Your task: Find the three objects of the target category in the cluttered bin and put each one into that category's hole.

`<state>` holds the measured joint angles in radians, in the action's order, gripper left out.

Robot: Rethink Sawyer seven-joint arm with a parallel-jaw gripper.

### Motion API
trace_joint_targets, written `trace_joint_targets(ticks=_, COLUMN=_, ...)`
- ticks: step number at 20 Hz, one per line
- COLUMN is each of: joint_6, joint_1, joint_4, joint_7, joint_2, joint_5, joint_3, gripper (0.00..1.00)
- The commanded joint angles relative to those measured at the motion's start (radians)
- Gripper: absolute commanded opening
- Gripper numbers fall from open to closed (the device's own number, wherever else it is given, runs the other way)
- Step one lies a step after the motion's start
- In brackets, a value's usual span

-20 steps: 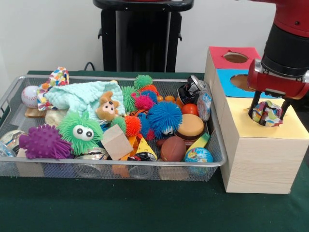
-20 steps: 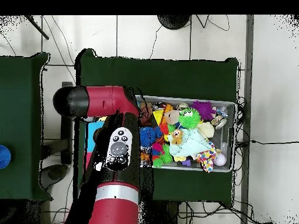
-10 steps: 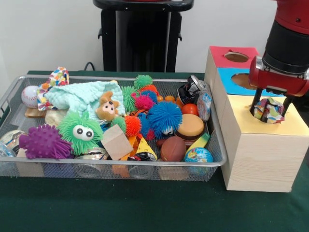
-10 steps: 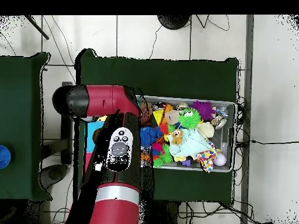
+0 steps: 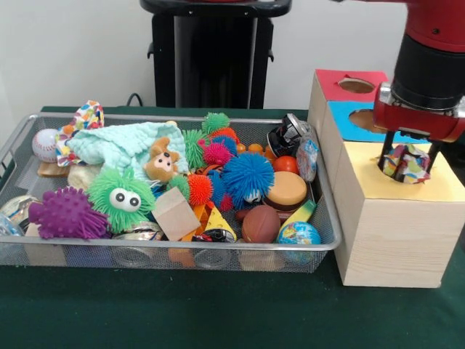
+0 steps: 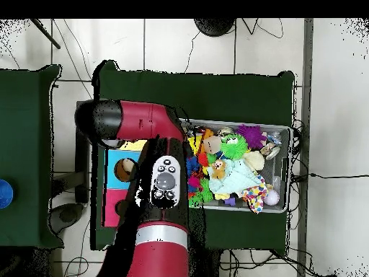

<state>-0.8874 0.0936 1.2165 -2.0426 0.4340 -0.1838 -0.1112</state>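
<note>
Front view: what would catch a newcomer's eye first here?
The red and black arm's end effector hangs over the yellow hole of the wooden box, at the right, with a multicoloured fabric bundle between its fingers. Left of it, the wire bin overflows with toys, a green googly-eyed puffball near its front.

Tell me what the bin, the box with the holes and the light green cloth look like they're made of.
The silver mesh bin looks like metal wire: fine grid walls and a shiny rim. The pale box with coloured tops seems to be unfinished wood, with visible grain; its tops look like matte paint or paper. The light green cloth appears to be soft, textured fabric, lying in folds.
</note>
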Motion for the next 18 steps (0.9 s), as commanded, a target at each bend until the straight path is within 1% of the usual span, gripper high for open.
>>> trace_joint_targets(ticks=1, joint_6=-0.271, joint_1=-0.091, joint_4=0.104, joint_7=-0.095, joint_2=0.169, joint_5=-0.148, joint_3=0.148, gripper=1.0)
trace_joint_targets(ticks=2, joint_6=-0.279, joint_1=-0.103, joint_4=0.102, joint_7=-0.097, joint_2=0.162, joint_5=-0.156, joint_3=0.163, gripper=1.0)
trace_joint_targets(ticks=3, joint_6=-0.309, joint_1=-0.107, joint_4=0.087, joint_7=-0.108, joint_2=0.157, joint_5=-0.155, joint_3=0.169, gripper=1.0)
trace_joint_targets(ticks=5, joint_6=-0.361, joint_1=-0.096, joint_4=0.031, joint_7=-0.123, joint_2=0.154, joint_5=-0.116, joint_3=0.151, gripper=1.0)
trace_joint_targets(ticks=6, joint_6=-0.358, joint_1=-0.096, joint_4=0.024, joint_7=-0.118, joint_2=0.151, joint_5=-0.104, joint_3=0.15, gripper=1.0)
trace_joint_targets(ticks=7, joint_6=-0.364, joint_1=-0.099, joint_4=0.036, joint_7=-0.122, joint_2=0.152, joint_5=-0.103, joint_3=0.153, gripper=1.0)
trace_joint_targets(ticks=8, joint_6=-0.413, joint_1=-0.095, joint_4=0.02, joint_7=-0.139, joint_2=0.148, joint_5=-0.091, joint_3=0.144, gripper=1.0)
trace_joint_targets(ticks=10, joint_6=-0.52, joint_1=-0.046, joint_4=-0.095, joint_7=-0.164, joint_2=0.146, joint_5=0.0, joint_3=0.067, gripper=1.0)
trace_joint_targets(ticks=11, joint_6=-0.544, joint_1=-0.03, joint_4=-0.119, joint_7=-0.17, joint_2=0.147, joint_5=0.022, joint_3=0.044, gripper=1.0)
trace_joint_targets(ticks=12, joint_6=-0.533, joint_1=-0.03, joint_4=-0.103, joint_7=-0.173, joint_2=0.151, joint_5=0.017, joint_3=0.047, gripper=1.0)
trace_joint_targets(ticks=13, joint_6=-0.468, joint_1=-0.038, joint_4=-0.051, joint_7=-0.166, joint_2=0.162, joint_5=-0.006, joint_3=0.065, gripper=1.0)
trace_joint_targets(ticks=15, joint_6=-0.422, joint_1=-0.047, joint_4=0.005, joint_7=-0.168, joint_2=0.163, joint_5=-0.032, joint_3=0.085, gripper=1.0)
trace_joint_targets(ticks=16, joint_6=-0.447, joint_1=-0.033, joint_4=-0.018, joint_7=-0.176, joint_2=0.165, joint_5=-0.012, joint_3=0.068, gripper=1.0)
trace_joint_targets(ticks=18, joint_6=-0.444, joint_1=-0.017, joint_4=-0.043, joint_7=-0.176, joint_2=0.162, joint_5=0.011, joint_3=0.049, gripper=1.0)
